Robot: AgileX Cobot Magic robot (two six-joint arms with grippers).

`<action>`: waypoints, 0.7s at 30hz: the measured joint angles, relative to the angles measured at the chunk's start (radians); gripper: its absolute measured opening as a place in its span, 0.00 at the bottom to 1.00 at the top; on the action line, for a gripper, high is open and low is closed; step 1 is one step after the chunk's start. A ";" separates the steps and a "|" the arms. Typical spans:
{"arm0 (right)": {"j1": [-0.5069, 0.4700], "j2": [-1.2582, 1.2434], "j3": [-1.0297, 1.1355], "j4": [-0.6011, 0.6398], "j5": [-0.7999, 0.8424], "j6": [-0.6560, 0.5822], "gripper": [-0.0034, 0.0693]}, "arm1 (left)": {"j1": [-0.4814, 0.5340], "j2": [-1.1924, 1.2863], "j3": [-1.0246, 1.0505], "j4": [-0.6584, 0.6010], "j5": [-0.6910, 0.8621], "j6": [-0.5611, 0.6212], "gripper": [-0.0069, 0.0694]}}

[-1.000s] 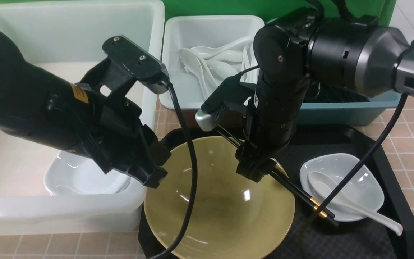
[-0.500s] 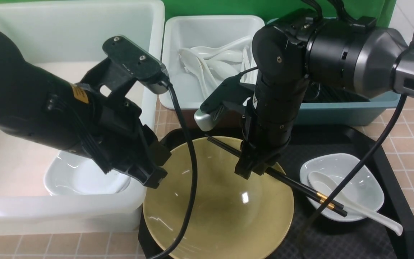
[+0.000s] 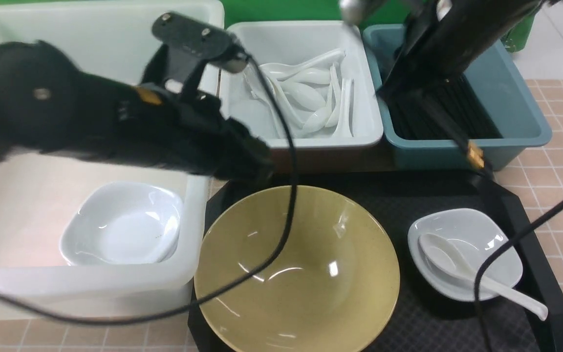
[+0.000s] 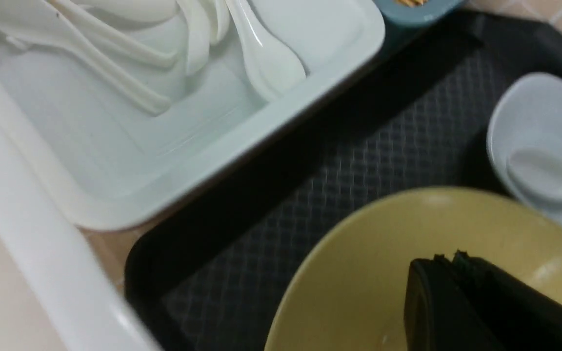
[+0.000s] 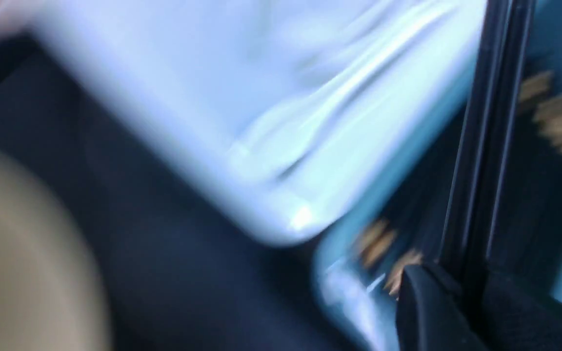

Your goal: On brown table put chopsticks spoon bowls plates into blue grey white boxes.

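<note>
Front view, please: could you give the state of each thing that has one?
Left gripper: shut, empty.
Right gripper: shut on chopsticks.
Chopsticks: held tilted over blue box.
Yellow bowl: upright, empty, on tray.
Dish on tray: holds a spoon.
Dish in white box: upright, empty.
Grey box: holds spoons.
Blue box: holds more chopsticks.

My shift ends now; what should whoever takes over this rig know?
Left gripper: shut, empty, near the bowl.
Right gripper: shut on chopsticks, over the blue box, their gold ends past its front rim.
Done: one plate in the white box, spoons in the grey box, more chopsticks in the blue box.
To do: release the chopsticks; box the bowl, second plate and its spoon, all on the tray.
</note>
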 joint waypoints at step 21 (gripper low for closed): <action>-0.282 0.280 -0.110 -0.010 -0.232 0.298 0.52 | 0.000 0.168 -0.326 -0.070 0.137 0.226 0.09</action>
